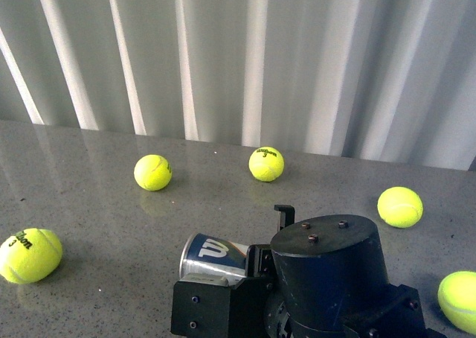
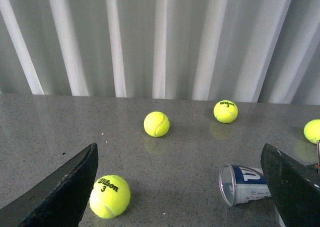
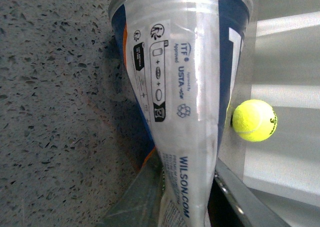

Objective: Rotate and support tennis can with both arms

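The tennis can (image 1: pixel 212 256) lies on its side on the grey table, its open silver rim toward the left and the white W on blue facing up. My right gripper (image 3: pixel 185 207) is shut on the tennis can (image 3: pixel 185 87), squeezing the clear tube flat near its far end; the right arm's black housing (image 1: pixel 327 278) hides that end in the front view. My left gripper (image 2: pixel 185 197) is open and empty, its black fingers (image 2: pixel 60 192) spread wide, with the can's open end (image 2: pixel 242 183) lying near the right-hand finger.
Several yellow tennis balls lie on the table: one at the front left (image 1: pixel 30 254), two further back (image 1: pixel 152 172) (image 1: pixel 266 164), two at the right (image 1: pixel 400 206) (image 1: pixel 460 301). A white pleated curtain (image 1: pixel 238 55) closes the table's far edge.
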Controlling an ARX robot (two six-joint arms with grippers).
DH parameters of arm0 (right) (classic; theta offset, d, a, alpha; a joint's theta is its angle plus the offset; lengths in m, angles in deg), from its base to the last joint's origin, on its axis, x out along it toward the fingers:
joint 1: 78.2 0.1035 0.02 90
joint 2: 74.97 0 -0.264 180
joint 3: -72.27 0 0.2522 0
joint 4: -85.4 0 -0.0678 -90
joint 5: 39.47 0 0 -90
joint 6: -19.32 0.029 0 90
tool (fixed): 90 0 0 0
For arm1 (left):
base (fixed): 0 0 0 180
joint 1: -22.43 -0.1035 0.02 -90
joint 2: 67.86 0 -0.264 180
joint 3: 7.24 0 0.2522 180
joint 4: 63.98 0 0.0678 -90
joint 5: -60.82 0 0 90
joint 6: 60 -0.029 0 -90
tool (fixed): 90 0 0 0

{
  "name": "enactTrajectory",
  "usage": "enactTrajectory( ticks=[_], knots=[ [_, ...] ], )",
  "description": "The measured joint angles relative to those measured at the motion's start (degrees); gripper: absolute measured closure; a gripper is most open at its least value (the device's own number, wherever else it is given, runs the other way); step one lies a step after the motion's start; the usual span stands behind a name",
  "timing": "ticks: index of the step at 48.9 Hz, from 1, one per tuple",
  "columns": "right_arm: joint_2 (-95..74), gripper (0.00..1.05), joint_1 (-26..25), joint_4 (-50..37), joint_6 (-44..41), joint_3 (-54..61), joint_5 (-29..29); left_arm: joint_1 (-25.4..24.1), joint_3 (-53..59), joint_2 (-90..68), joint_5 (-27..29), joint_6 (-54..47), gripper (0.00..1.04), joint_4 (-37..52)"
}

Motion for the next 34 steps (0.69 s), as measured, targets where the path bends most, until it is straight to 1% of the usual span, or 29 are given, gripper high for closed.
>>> enactTrajectory(
  ticks=[2, 5, 9, 13, 14, 22, 24, 28, 34],
  knots=[
    [0.37, 0.73, 0.22, 0.28, 0.09, 0.39, -0.04, 0.0, 0.0, 0.0, 0.0, 0.0, 0.07, 0.0],
    [1.53, 0.58, 0.74, 1.51, 0.85, 1.33, -0.04, 0.0, 0.0, 0.0, -0.02, 0.0, 0.07, 0.0],
    [2.34, 0.48, 1.01, 2.38, 1.42, 2.01, -0.07, 0.0, 0.0, 0.0, 0.0, 0.0, 0.07, 0.0],
    [3.72, 0.34, 1.29, 3.89, 2.4, 2.89, -0.09, 0.0, 0.0, 0.0, 0.0, 0.0, 0.07, 0.0],
    [3.91, 0.32, 1.31, 4.13, 2.58, 2.97, -0.15, 0.0, 0.0, 0.0, 0.0, 0.0, 0.07, 0.0],
    [8.35, 0.07, 1.77, 7.06, 4.63, 4.52, -0.52, 0.0, 0.0, 0.0, -0.02, 0.0, 0.07, 0.0],
    [9.49, 0.05, 2.01, 7.56, 5.14, 4.9, -0.61, 0.0, 0.0, 0.0, 0.0, 0.0, 0.07, 0.0],
    [12.11, 0.08, 2.45, 8.44, 6.21, 5.88, -0.63, 0.0, 0.0, 0.0, 0.0, 0.0, 0.07, 0.0],
    [17.14, 0.07, 3.28, 9.27, 9.29, 7.91, -0.63, 0.0, 0.0, 0.0, 0.0, 0.0, 0.07, 0.0]
  ],
)
